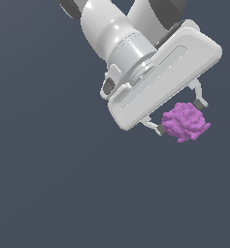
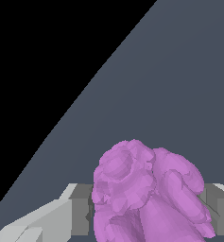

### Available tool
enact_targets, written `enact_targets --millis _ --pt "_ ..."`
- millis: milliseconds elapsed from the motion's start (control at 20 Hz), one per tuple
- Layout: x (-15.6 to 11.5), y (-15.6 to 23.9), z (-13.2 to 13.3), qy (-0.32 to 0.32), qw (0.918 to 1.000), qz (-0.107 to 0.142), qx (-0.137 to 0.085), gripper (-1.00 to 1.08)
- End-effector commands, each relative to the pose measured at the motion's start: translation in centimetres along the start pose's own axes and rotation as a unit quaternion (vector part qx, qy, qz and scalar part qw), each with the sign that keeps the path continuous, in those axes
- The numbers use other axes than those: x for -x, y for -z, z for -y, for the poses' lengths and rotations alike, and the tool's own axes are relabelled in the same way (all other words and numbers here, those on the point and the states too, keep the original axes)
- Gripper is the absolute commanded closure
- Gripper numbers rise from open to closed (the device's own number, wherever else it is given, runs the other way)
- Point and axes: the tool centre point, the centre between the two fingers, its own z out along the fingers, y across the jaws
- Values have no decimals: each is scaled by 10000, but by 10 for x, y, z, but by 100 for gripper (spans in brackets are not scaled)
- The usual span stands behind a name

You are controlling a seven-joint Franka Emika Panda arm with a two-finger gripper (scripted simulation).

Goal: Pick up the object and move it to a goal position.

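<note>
While the exterior view takes in the white arm reaching down from above, its end effector is clamped on the blob, one grey finger pressed to each side. That view shows the whole hand body and the blob jutting out past the fingertips against a plain grey ground. Only the wrist view shows the grip close up: the blob fills the space between both pads, its lumpy folds clear, with a black region beyond the grey surface.
</note>
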Motion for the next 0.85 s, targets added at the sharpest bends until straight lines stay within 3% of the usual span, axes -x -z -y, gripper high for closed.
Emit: enact_targets --millis 0,400,800 --pt "-7 7 12 86 9998 -60 -183 108" --pt "-20 22 36 275 9977 -175 -598 108" --pt "-23 27 44 338 9965 -195 -744 108"
